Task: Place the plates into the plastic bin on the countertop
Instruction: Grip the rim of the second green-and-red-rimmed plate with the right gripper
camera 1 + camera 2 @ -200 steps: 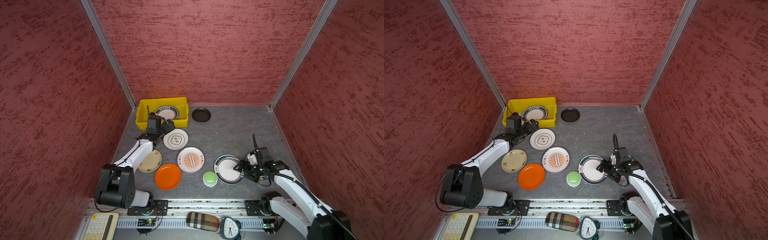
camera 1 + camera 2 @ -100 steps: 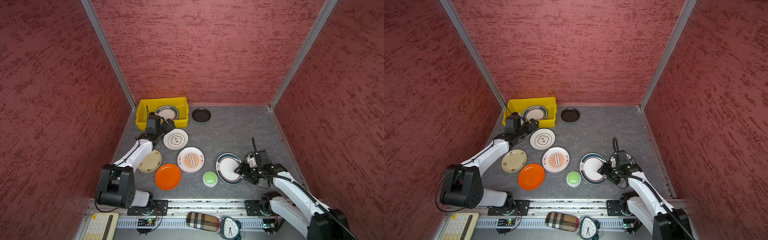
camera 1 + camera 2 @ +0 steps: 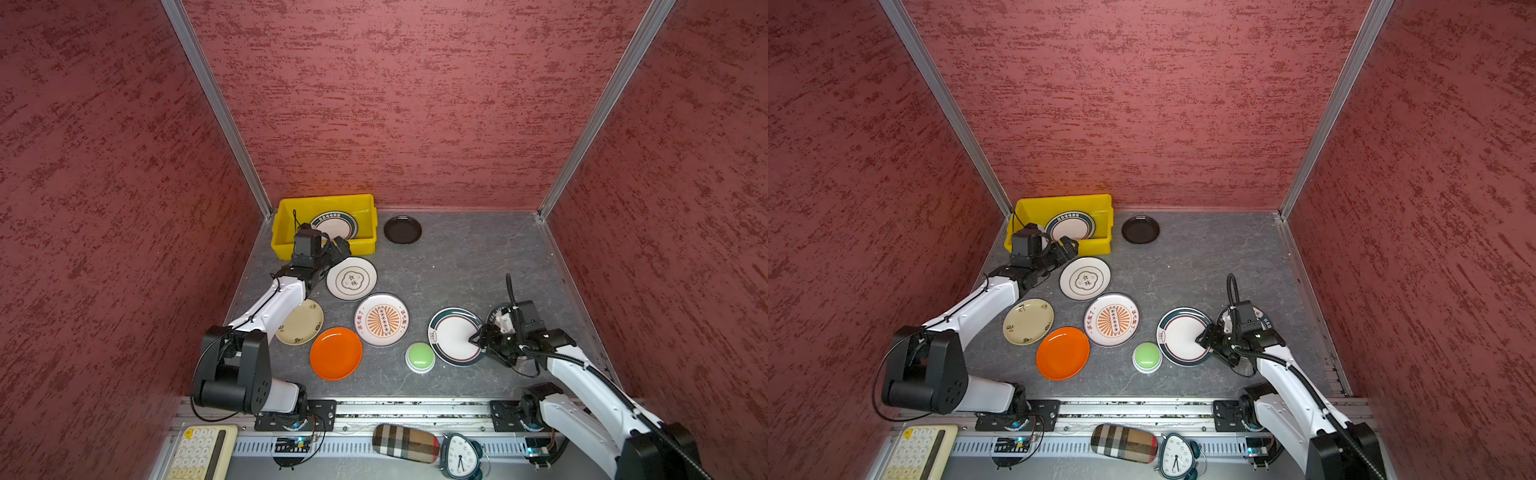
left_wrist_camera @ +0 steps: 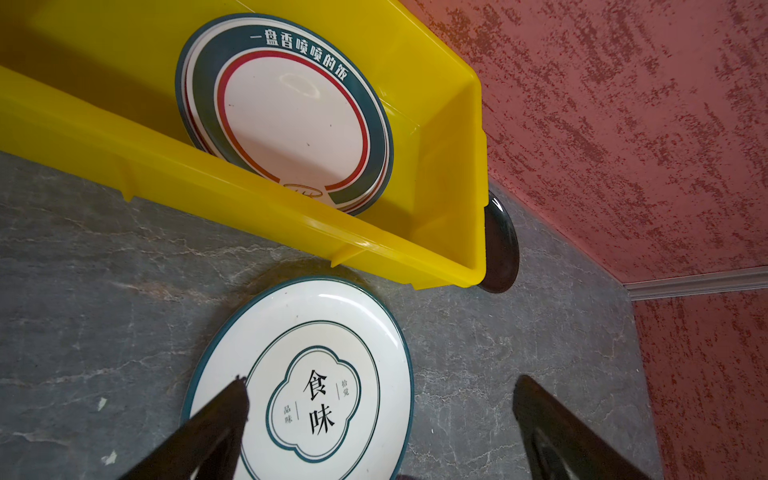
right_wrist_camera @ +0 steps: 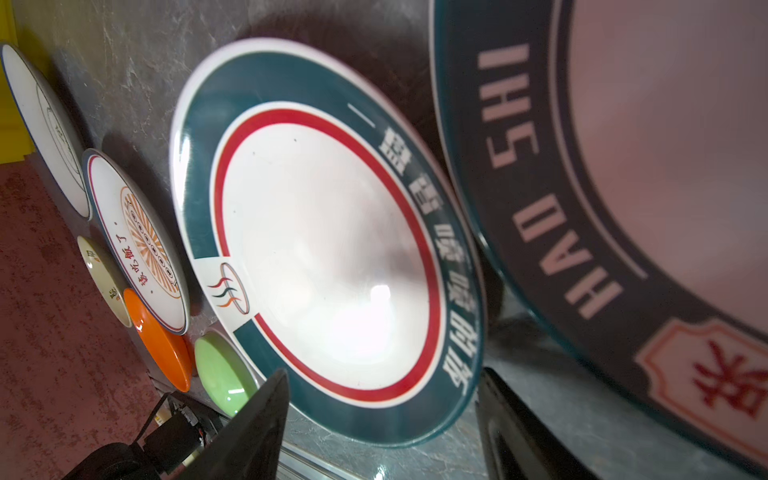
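Observation:
My right gripper is open, its jaws astride the near-right rim of a green-rimmed white plate on the countertop. Beside it a dark-rimmed plate lies partly hidden under that arm. My left gripper hangs open over the edge of a white plate with a flower outline, just in front of the yellow plastic bin. One green-rimmed plate leans inside the bin.
A black plate lies right of the bin. A sunburst plate, a cream plate and an orange plate crowd the near left. A green dome button sits against the green-rimmed plate. Red walls close three sides.
My right gripper has stayed at the green-rimmed plate's rim and its jaws have narrowed. The left arm has not moved.

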You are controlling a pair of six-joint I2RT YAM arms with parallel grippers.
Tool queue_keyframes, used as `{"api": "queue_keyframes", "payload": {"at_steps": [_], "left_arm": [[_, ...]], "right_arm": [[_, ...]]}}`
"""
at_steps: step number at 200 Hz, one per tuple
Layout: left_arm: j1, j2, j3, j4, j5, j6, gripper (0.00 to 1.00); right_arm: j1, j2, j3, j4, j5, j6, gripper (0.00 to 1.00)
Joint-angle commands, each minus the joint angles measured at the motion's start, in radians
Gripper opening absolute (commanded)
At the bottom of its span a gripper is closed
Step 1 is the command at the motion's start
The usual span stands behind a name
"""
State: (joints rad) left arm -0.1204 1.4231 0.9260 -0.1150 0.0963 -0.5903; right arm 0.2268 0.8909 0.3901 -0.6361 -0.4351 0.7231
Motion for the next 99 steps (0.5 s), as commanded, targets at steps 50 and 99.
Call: {"api": "queue_keyframes", "payload": {"at_steps": [50,99], "left_arm": [[0.015,-0.004,0.012,-0.012,0.013,0.004,0.99],[0.019,-0.011,0.014,-0.021,0.019,0.004,0.99]], "right_arm": [[0.005,0.006,-0.060,0.144,0.000,0.064,0.57],[0.004,0.012,-0.098,0.215,0.009,0.098,0.50]]}}
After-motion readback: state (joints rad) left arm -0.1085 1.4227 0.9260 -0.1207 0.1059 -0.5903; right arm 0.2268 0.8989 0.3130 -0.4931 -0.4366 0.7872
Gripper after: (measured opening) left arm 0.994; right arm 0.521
